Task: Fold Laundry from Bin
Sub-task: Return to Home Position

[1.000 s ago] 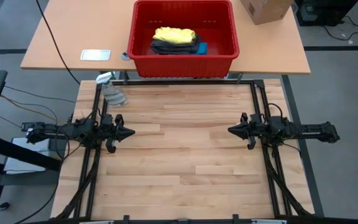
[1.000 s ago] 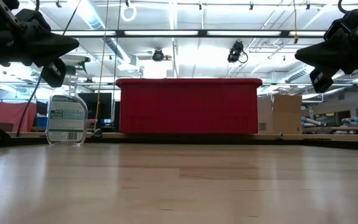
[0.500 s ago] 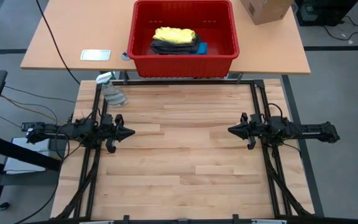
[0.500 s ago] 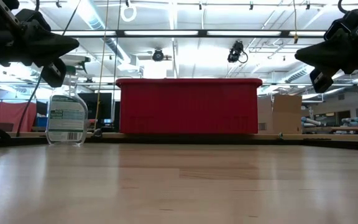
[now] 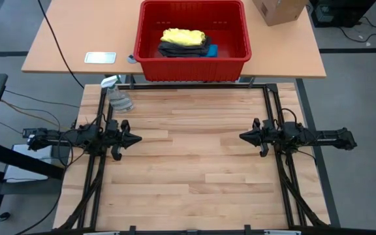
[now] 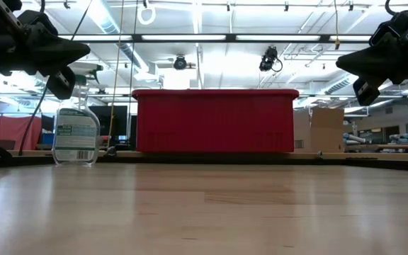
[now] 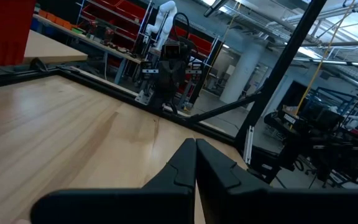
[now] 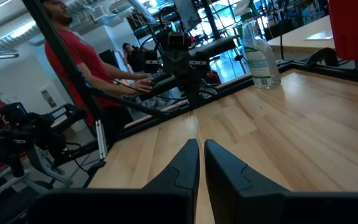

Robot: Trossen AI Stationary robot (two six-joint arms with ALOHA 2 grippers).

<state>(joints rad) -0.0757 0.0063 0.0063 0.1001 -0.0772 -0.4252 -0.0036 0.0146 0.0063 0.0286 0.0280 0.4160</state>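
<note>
Both sets of jaws closed, empty | left gripper (image 5: pixel 138 139), right gripper (image 5: pixel 242 136) over desk (image 5: pixel 188 176) sides | laundry (image 5: pixel 183 41) in bin (image 5: pixel 193 65)

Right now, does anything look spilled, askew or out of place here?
Nothing stands out. The yellow, dark grey and blue laundry sits stacked inside the red ribbed plastic bin, the clear spray bottle stands upright, and the left gripper and right gripper are shut and empty.
</note>
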